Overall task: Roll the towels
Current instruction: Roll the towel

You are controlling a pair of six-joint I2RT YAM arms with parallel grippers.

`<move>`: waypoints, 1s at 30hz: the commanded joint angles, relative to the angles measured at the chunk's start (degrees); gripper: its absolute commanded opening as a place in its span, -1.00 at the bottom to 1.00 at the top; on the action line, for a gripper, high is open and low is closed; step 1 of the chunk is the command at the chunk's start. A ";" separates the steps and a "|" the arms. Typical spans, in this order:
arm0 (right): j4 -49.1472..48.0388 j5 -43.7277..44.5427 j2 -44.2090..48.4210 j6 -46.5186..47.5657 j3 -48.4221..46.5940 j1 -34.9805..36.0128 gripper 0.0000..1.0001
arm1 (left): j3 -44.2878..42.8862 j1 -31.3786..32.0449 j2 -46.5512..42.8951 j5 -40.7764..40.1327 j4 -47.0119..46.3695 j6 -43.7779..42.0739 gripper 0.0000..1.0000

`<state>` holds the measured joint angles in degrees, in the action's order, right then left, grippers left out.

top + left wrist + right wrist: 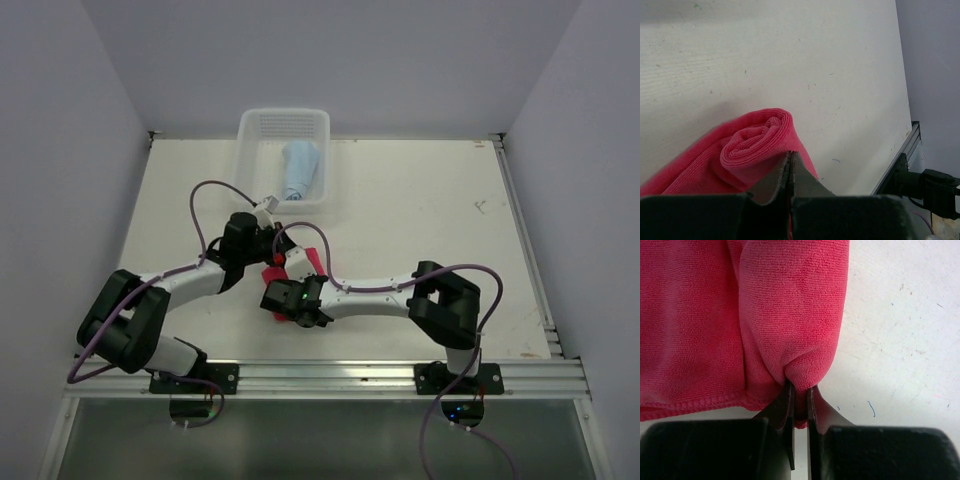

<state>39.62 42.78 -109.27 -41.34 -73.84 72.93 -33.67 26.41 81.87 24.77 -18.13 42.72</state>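
**Pink-red towel** [312, 262], partly rolled, lies on the table [430, 210] near its centre, between both arms. The right tool [800, 390] pinches a fold at one end of the roll. The left tool [791, 156] is closed, with its tips against the spiral end. Arms and cables overhang the towel. The table is off-white and scuffed, and the walls are pale. At the far edge, a white mesh basket [250, 125] holds the rolled light blue towel [300, 168].

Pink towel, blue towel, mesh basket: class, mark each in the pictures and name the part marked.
Pink towel [757, 137], left wrist view, the spiral end of its roll.
Blue towel [299, 168], top view, middle of the bundle.
Mesh basket [284, 122], top view, its far wall.
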 commanded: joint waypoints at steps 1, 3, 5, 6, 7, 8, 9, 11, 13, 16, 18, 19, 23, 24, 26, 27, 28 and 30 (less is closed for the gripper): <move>-1.47 -0.60 -2.17 0.82 -3.94 0.11 -1.00 | 2.47 2.24 1.01 4.05 -4.80 0.61 -1.00; -1.38 -0.69 -2.78 1.00 -4.46 0.29 -1.00 | 3.26 2.41 1.72 3.88 -5.77 0.61 -1.00; -1.38 -0.86 -2.96 1.44 -4.90 0.46 -1.00 | 3.87 2.59 2.24 3.53 -5.86 0.09 -1.00; -1.38 -0.86 -3.05 1.53 -5.34 0.64 -1.00 | 4.05 2.68 2.42 2.92 -5.78 -0.26 -1.00; -1.30 -0.77 -3.14 1.70 -5.61 0.73 -1.00 | 4.40 2.59 2.86 2.56 -5.34 -0.70 -1.00; -1.12 -0.77 -3.14 1.88 -5.78 0.73 -1.00 | 4.49 2.68 3.47 2.21 -5.25 -1.40 -1.00; -1.03 -0.69 -3.05 2.05 -6.22 0.81 -1.00 | 4.66 2.68 3.82 1.51 -5.07 -1.67 -1.00; -1.03 -0.69 -2.79 2.32 -6.40 0.81 -1.00 | 5.19 2.59 4.88 0.72 -4.55 -2.72 -1.00; -0.77 -0.69 -2.00 2.41 -6.49 0.81 -0.95 | 5.54 2.59 5.32 -0.77 -3.93 -3.17 -1.00; -0.68 -0.60 0.36 1.62 -5.44 0.81 -0.76 | 6.33 2.41 5.50 -2.80 -2.09 -4.22 -1.00; -1.64 -0.95 2.04 1.27 -3.25 0.73 -0.71 | 6.77 2.07 5.32 -3.76 -1.82 -4.22 -1.00; -3.21 -1.30 3.96 1.00 -2.45 0.81 -0.66 | 7.30 1.89 5.32 -3.86 -1.82 -4.31 -1.00; -8.58 -4.81 8.88 0.74 3.16 -0.06 -0.43 | 8.27 0.92 5.67 -3.77 -2.08 -4.57 -1.00; -9.63 -6.56 9.86 0.74 4.05 -0.33 -0.37 | 8.36 0.75 5.67 -3.68 -2.08 -4.57 -1.00; -13.23 -8.41 13.19 -0.05 7.11 -1.37 -0.30 | 9.06 0.31 5.41 -3.68 -2.17 -4.66 -1.00; -14.64 -9.72 14.43 -0.32 8.27 -1.99 -0.28 | 9.15 0.04 5.24 -3.77 -2.17 -4.75 -1.00; -17.61 -12.35 15.83 -1.45 9.50 -2.78 -0.26 | 9.67 -0.05 5.15 -3.77 -2.26 -4.75 -1.00; -22.01 -16.75 20.03 -2.60 14.50 -5.94 -0.21 | 9.94 -0.48 4.80 -3.77 -2.17 -4.84 -1.00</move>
<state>26.79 32.93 -95.57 -40.88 -63.99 70.52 -26.33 27.18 86.21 24.12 -25.30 41.15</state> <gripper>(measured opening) 0.381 0.004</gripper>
